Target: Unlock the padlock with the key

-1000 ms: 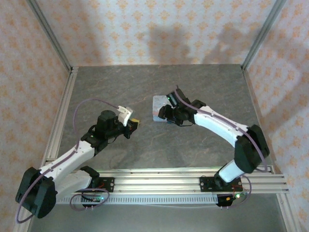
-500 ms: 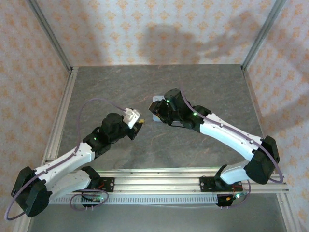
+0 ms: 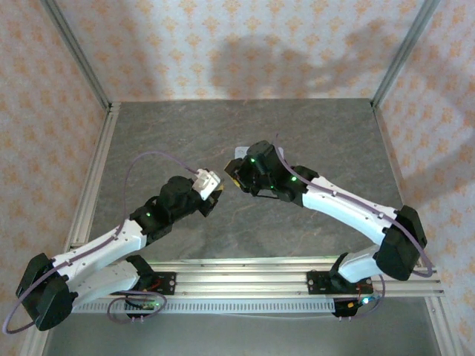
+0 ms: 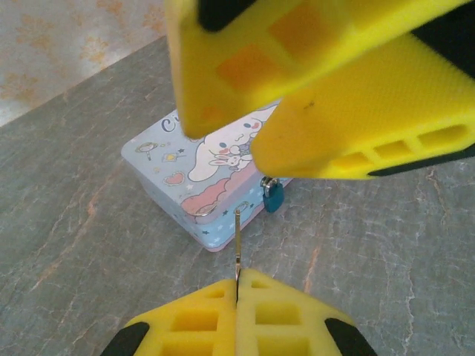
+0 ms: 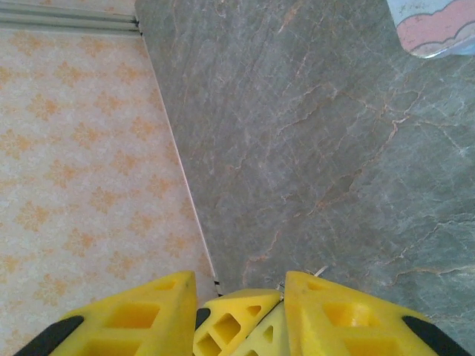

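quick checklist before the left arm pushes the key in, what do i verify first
1. Key held firmly: ok, the left gripper is shut on it with the blade sticking out.
2. Key lined up with the padlock: not ok, in the left wrist view it points at the tin wall, left of the padlock.
3. Padlock hanging at the tin's front clasp: ok.
4. Padlock steadied by the right gripper: not ok, its jaws are open and grip nothing.
5. Keyhole facing the key: cannot tell, too small.
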Controlling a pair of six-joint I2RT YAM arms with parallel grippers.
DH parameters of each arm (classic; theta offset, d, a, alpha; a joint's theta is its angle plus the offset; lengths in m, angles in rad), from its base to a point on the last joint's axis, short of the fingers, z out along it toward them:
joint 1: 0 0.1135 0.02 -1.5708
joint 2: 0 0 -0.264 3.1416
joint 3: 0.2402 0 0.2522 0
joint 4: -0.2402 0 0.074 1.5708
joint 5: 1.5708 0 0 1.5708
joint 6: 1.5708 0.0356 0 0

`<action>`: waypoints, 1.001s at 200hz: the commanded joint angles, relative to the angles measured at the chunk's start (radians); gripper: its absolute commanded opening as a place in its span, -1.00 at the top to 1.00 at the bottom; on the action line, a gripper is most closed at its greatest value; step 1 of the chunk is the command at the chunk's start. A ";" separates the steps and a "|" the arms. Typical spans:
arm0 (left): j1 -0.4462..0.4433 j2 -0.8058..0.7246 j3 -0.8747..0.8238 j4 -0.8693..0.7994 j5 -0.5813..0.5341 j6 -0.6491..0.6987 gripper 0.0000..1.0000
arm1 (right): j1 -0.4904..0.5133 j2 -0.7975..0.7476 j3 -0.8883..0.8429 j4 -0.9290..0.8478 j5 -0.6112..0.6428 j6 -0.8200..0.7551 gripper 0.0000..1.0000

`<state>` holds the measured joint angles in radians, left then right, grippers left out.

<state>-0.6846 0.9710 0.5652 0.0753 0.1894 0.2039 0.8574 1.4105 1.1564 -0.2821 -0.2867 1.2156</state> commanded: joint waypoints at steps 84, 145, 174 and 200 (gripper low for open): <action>-0.037 -0.012 0.027 0.042 -0.075 0.036 1.00 | 0.020 0.071 0.017 0.008 0.034 0.041 0.30; -0.056 0.017 0.050 0.028 -0.107 0.061 1.00 | 0.022 0.092 0.034 0.000 0.028 0.041 0.43; -0.066 0.034 0.058 0.023 -0.118 0.071 1.00 | 0.023 0.100 0.042 -0.001 0.023 0.038 0.59; -0.079 0.047 0.062 0.011 -0.129 0.084 1.00 | 0.023 0.105 0.051 -0.010 0.026 0.026 0.82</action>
<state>-0.7467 1.0077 0.5926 0.0853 0.0956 0.2573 0.8726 1.5051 1.1667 -0.2798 -0.2722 1.2549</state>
